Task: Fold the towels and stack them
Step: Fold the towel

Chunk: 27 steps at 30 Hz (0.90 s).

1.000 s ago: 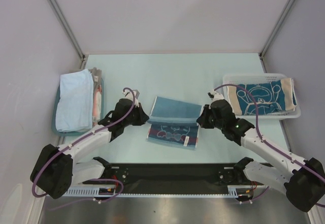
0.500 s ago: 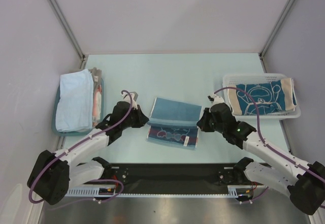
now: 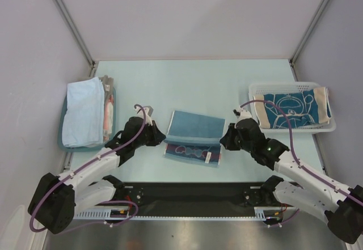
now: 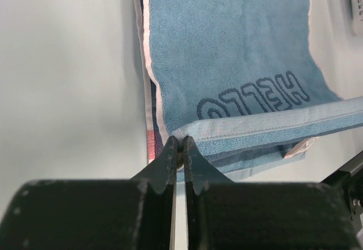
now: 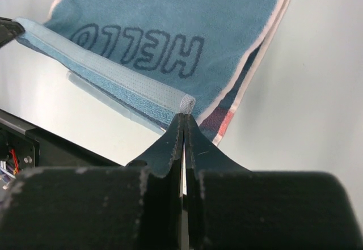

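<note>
Wrist views show left hand (image 4: 180,144) and right hand (image 5: 182,119) pinching the blue HELLO-lettered towel (image 4: 227,46) by its hem.

**Overhead view.** A blue towel (image 3: 194,126) lies at the middle of the pale table (image 3: 187,83). Its plain upper layer is folded over a patterned lower layer, of which a strip shows along the near edge. The left gripper (image 3: 161,136) meets the towel's left edge and the right gripper (image 3: 224,139) its right edge; the jaws are too small to make out. At far right, a white basket (image 3: 283,85) holds a dark teal towel (image 3: 290,109) with white line drawing. At far left, a teal tray (image 3: 59,134) carries a folded light blue towel (image 3: 83,112), with another folded cloth (image 3: 108,111) just beside it.
</note>
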Motion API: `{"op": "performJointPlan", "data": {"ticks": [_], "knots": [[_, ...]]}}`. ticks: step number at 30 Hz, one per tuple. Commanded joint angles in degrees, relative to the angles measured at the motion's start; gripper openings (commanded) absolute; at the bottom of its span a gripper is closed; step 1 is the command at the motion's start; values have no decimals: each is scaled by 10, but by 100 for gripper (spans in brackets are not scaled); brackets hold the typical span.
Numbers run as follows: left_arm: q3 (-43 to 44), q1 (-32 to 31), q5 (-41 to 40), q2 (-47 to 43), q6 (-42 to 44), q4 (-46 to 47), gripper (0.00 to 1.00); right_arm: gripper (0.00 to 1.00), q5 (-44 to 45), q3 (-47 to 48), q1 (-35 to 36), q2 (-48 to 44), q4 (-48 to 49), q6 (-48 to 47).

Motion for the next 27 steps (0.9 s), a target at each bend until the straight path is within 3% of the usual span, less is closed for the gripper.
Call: {"op": "performJointPlan", "data": {"ticks": [1, 27], "knots": [[-8, -1, -3, -21, -8, 0, 6, 0, 20, -11, 6, -17, -13, 10], [-41, -2, 0, -25, -17, 8, 7, 0, 33, -62, 36, -50, -17, 46]]}}
